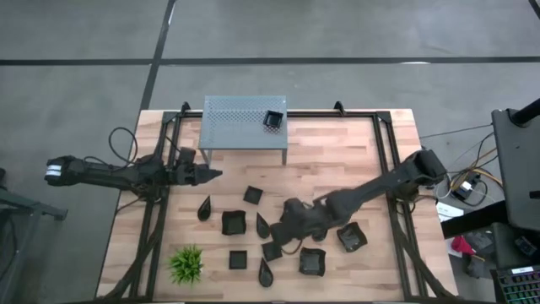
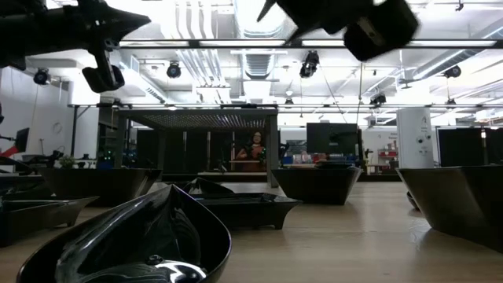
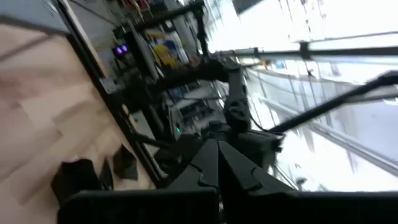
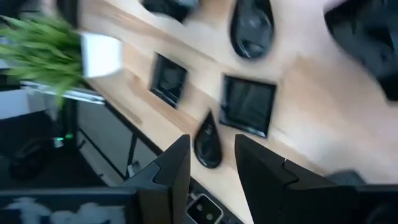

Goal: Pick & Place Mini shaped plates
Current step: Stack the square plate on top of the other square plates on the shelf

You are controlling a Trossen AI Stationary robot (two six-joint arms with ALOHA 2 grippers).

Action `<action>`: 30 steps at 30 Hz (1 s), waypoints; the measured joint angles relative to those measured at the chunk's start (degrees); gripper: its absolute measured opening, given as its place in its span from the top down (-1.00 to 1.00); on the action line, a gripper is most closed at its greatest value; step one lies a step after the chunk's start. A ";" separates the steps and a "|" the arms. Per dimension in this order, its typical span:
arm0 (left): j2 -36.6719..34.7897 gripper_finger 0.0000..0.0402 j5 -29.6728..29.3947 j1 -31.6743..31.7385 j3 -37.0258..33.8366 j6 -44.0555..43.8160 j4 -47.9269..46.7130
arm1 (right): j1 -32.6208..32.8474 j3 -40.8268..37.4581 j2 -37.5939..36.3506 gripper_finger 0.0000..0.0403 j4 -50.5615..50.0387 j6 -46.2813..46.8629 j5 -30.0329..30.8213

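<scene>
Hovering above the plates scattered on the counter [image 1: 337, 160], the right gripper [image 4: 211, 171] has its fingers spread, empty; a teardrop plate [image 4: 208, 140] lies just ahead, long axis between them.

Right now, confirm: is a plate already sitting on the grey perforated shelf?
Yes, one small square black plate sits on the grey shelf, near its right end.
</scene>
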 joint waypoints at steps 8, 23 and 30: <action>-0.08 1.00 6.73 0.00 0.00 -2.16 0.08 | 2.49 0.00 7.15 0.42 3.12 8.50 -0.04; -0.48 1.00 8.00 0.00 0.00 -2.34 0.11 | 2.57 2.91 15.11 0.45 3.23 10.14 -0.54; -0.50 1.00 8.06 0.00 0.00 -2.33 0.10 | 2.14 2.91 14.93 0.51 0.51 9.32 0.99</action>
